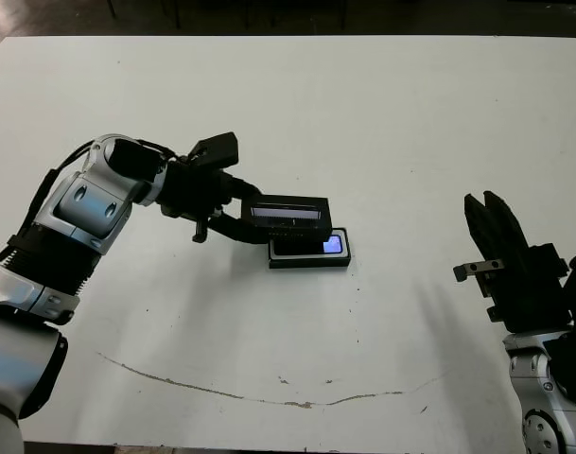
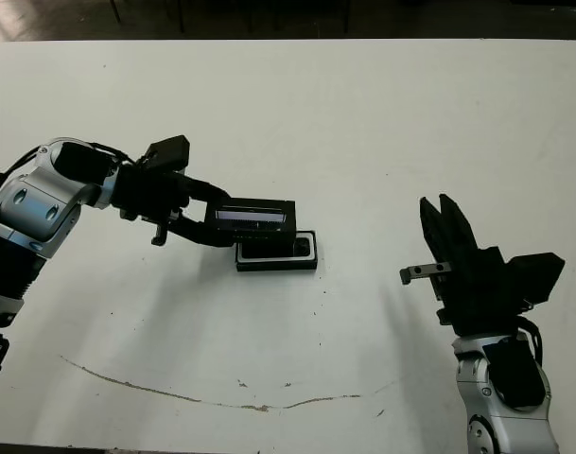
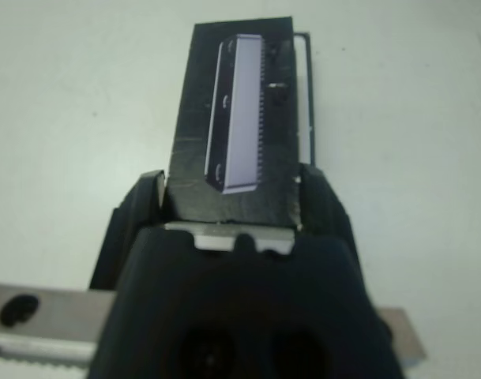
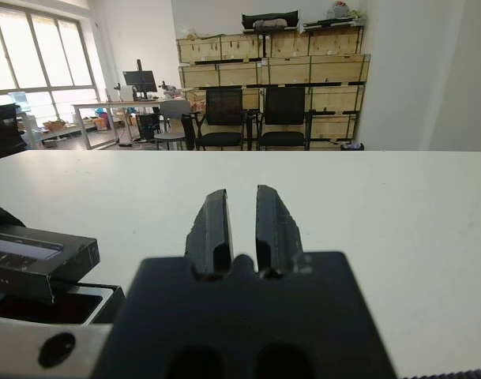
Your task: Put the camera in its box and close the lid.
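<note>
the left end effector [image 1: 238, 216] holds the lid [image 1: 288, 213] by one short end, clamped across its width, carrying it just above and slightly behind the box [image 1: 309, 258] on the white worktop [image 1: 382, 123]. the camera [image 1: 331, 245] already lies in the box, its blue screen showing. the lid looks light, thin and stiff, with a glossy strip that may be slippery, so a grip on the matte black edges seems safest, and it must come down level and square to seat. the right end effector [image 2: 442, 223] hangs well apart, empty, fingers nearly together.
</note>
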